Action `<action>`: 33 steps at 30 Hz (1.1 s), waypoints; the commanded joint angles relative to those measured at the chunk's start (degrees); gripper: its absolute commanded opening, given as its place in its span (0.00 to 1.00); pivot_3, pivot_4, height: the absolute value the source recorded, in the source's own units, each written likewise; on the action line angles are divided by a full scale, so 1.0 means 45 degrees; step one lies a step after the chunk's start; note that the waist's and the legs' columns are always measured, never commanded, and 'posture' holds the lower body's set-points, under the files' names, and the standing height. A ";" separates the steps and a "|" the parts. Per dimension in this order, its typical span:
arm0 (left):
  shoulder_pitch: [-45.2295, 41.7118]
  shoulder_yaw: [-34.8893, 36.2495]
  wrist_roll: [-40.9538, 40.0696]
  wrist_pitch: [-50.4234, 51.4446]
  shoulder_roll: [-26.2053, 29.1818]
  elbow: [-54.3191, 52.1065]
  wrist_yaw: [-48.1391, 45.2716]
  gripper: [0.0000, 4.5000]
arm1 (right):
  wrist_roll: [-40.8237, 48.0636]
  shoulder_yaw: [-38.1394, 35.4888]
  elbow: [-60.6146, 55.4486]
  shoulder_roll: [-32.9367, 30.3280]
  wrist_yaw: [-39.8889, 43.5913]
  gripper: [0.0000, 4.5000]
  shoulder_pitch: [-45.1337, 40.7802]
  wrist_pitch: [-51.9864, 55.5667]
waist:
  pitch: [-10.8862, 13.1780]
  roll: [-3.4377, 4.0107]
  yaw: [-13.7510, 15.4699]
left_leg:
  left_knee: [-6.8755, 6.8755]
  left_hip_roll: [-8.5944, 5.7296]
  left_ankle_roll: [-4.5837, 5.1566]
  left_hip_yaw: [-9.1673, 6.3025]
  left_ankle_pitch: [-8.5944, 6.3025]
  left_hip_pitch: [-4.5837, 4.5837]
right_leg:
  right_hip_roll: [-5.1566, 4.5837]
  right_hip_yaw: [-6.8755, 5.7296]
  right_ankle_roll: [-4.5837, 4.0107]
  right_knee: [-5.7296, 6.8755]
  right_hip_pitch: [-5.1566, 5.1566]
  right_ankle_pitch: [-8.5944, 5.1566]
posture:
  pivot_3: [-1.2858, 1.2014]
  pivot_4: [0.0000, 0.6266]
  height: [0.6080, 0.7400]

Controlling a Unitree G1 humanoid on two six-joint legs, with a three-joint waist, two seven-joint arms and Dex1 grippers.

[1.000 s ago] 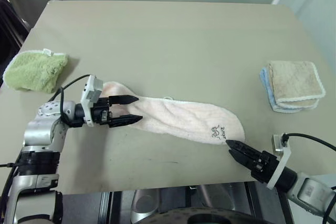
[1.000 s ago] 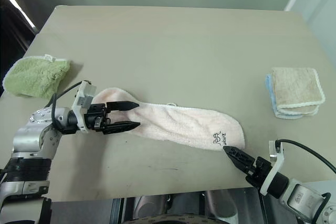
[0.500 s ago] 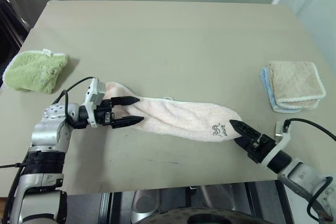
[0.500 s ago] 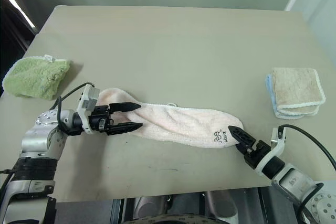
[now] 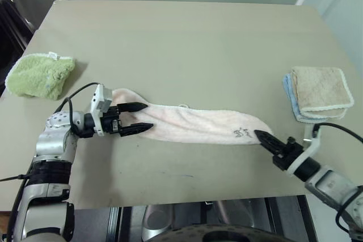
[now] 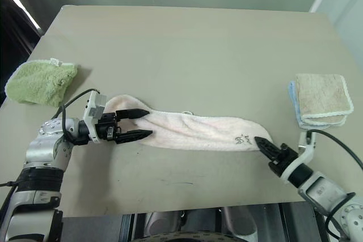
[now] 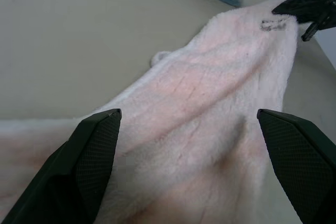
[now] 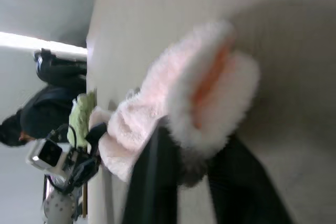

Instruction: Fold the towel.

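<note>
Both claws sit at the ends of the towel, which lies stretched across the near part of the surface as a long, rumpled pale pink strip. Left claw points along the towel from its left end with its two black fingers spread wide, one over the far edge of the cloth and one over the near edge, the terry pile lying between them; it grips nothing. Right claw is pinched shut on the towel's right end, its fingers together at the tip of the cloth, just beside a small dark embroidered mark. From the right wrist, the fluffy edge of the towel bulges out around the closed fingers. A small white loop sticks out from the towel's far long edge, about midway along.

Well apart from the towel, a fluffy lime-green cloth rests near the left edge of the surface. On the right side lies a stack of square cloths, a beige one on top of a light-blue one.
</note>
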 commanded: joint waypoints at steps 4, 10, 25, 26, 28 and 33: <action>0.0151 -0.0158 0.0349 0.0088 0.0501 0.0387 -0.0477 1.00 | 0.0316 -0.2601 0.0413 -0.0502 0.1198 0.01 0.0650 0.0061 | 0.0000 0.0000 0.0004 | 0.0000 0.0001 0.0010 0.0000 -0.0006 -0.0019 | 0.0000 0.0000 -0.0042 -0.0030 -0.0003 0.0034 | 0.52 0.24 0.72; 0.0516 -0.0211 0.0248 0.0518 0.0767 -0.0059 -0.0719 1.00 | -0.0059 -0.3607 0.1142 -0.0846 0.1878 0.01 0.0765 0.0265 | -0.0002 0.0005 0.0046 | 0.0001 -0.0008 0.0030 -0.0001 -0.0023 -0.0034 | -0.0011 0.0001 -0.0078 -0.0071 0.0007 0.0060 | 0.52 0.24 0.72; -0.0837 0.1425 -0.2868 0.4507 0.0385 -0.1871 0.0499 1.00 | -0.1692 -0.3134 0.1804 -0.1172 0.2710 0.01 -0.0335 0.1227 | -0.0003 0.0014 0.0058 | 0.0002 -0.0009 0.0058 0.0003 -0.0026 -0.0025 | -0.0011 0.0002 -0.0053 -0.0071 0.0012 0.0100 | 0.52 0.24 0.72; -0.0856 0.1491 -0.2897 0.4601 0.0405 -0.1942 0.0619 1.00 | -0.1768 -0.3116 0.1781 -0.1169 0.2811 0.01 -0.0363 0.1316 | -0.0003 0.0014 0.0054 | 0.0001 -0.0009 0.0059 0.0005 -0.0026 -0.0018 | -0.0011 0.0002 -0.0032 -0.0071 0.0017 0.0111 | 0.52 0.24 0.72; -0.0897 0.1631 -0.2952 0.4726 0.0374 -0.2011 0.0900 1.00 | -0.1923 -0.3121 0.1691 -0.1197 0.3002 0.01 -0.0407 0.1454 | -0.0001 0.0017 0.0047 | 0.0000 -0.0009 0.0059 0.0008 -0.0026 0.0001 | -0.0011 0.0002 -0.0021 -0.0071 0.0027 0.0113 | 0.52 0.24 0.72; -0.0935 0.1807 -0.3185 0.5055 0.0323 -0.2236 0.1388 1.00 | -0.2128 -0.3438 0.1546 -0.1591 0.3537 0.01 -0.0485 0.1847 | 0.0001 0.0020 0.0039 | -0.0002 -0.0008 0.0058 0.0015 -0.0026 0.0043 | -0.0012 0.0006 0.0035 -0.0071 0.0069 0.0021 | 0.52 0.24 0.72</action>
